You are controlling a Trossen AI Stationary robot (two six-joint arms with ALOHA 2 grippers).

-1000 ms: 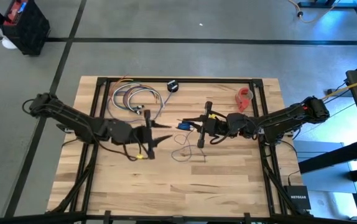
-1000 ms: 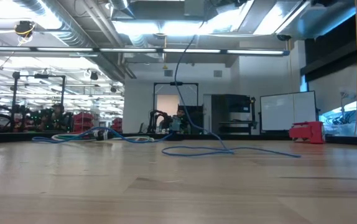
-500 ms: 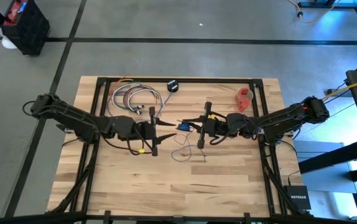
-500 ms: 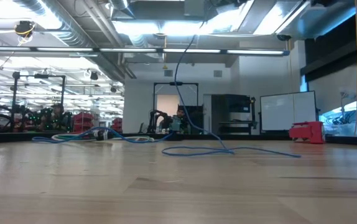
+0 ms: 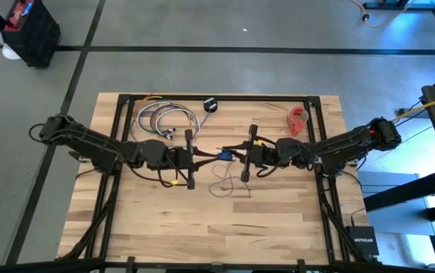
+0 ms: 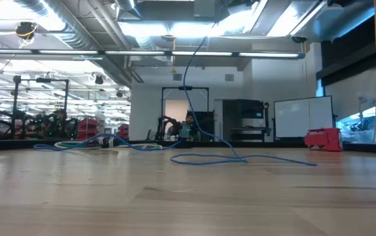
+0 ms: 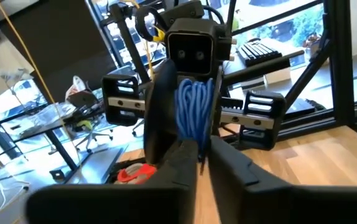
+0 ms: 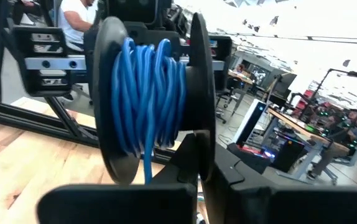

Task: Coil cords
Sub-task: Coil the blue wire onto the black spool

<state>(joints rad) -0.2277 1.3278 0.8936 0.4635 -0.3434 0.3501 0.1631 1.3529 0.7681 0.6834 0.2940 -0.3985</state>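
left claw (image 5: 193, 158): closed | right claw (image 5: 242, 157): clamps blue cord (image 8: 146, 93) | red tape roll (image 5: 298, 117): well apart

A large open robotics lab or workshop. A wood-topped counter (image 5: 278, 220) on a black frame stands on a bare concrete floor (image 5: 202, 68) marked with dark lines. Exposed ducts (image 6: 50, 16) and strip lights (image 6: 175, 29) run overhead, with a whiteboard (image 6: 302, 118) and equipment racks (image 6: 44, 105) behind.

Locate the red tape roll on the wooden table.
High view: the red tape roll lies near the table's far right corner, beyond the right gripper.
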